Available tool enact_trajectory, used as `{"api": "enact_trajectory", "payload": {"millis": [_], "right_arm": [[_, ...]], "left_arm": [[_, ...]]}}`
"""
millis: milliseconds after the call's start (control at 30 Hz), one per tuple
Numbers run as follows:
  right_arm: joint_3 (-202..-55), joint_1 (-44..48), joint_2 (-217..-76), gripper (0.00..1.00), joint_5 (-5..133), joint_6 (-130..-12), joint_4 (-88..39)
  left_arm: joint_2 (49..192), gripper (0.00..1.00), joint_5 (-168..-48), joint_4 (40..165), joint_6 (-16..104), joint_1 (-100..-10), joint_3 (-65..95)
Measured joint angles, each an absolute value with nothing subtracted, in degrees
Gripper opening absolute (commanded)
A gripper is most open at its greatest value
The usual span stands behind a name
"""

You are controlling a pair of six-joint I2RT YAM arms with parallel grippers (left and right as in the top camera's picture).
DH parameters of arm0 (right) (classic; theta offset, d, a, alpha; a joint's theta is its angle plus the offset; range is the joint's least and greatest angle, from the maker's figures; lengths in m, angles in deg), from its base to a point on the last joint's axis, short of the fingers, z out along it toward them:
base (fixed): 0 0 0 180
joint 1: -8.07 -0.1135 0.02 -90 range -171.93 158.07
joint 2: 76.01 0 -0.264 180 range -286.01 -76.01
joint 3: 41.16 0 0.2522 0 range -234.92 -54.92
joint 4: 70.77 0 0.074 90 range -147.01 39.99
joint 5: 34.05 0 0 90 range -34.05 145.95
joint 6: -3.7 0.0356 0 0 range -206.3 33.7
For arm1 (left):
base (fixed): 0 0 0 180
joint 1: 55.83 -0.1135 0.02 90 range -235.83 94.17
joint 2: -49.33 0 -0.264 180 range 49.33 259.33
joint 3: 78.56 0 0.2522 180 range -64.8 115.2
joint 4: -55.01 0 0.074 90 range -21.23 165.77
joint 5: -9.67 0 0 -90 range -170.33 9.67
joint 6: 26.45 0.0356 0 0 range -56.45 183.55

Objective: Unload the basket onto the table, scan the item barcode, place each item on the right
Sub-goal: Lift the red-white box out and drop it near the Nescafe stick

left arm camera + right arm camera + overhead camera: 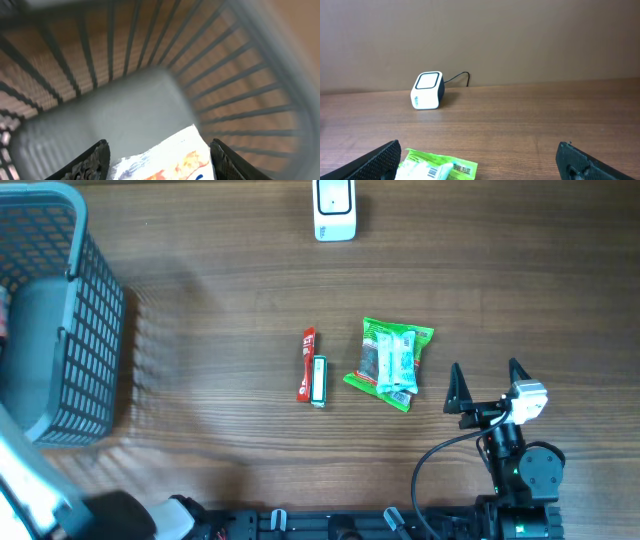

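Where the wood-grain table (530, 117) meets a plain brown wall (520, 35), the scanner (427, 90) sits far ahead of the right gripper (477, 150), whose fingers stand wide apart. A green packet (440, 167) lies just before them, nearer the left finger. The left gripper (160, 147) hangs above the basket (240, 100), its fingers flanking a white packet (165, 162). Whether they clamp it, I cannot tell.
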State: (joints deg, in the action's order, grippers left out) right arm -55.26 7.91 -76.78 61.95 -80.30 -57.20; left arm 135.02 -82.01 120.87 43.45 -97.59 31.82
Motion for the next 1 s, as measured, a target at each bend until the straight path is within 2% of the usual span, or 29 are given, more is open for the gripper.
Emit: {"api": "enact_trajectory", "payload": {"millis": [233, 533, 767, 1000], "right_arm": [[-55.3, 7.9, -76.8, 1.0, 61.9, -80.3, -57.2], [-55.3, 7.9, -76.8, 1.0, 61.9, -80.3, -57.2], [-55.3, 7.9, -76.8, 1.0, 61.9, -80.3, -57.2], [-55.3, 7.9, -76.8, 1.0, 61.9, -80.3, -57.2]], "left_arm": [[125.3, 0.64, -84.7, 126.5, 42.7, -91.5, 33.7], [125.9, 0.64, -86.1, 135.6, 42.6, -70.4, 33.7], [128.8, 0.68, -82.7, 132.7, 38.6, -50.5, 28.6], [135.0, 0.66, -80.7, 124.5, 34.2, -39.1, 13.4]]}}
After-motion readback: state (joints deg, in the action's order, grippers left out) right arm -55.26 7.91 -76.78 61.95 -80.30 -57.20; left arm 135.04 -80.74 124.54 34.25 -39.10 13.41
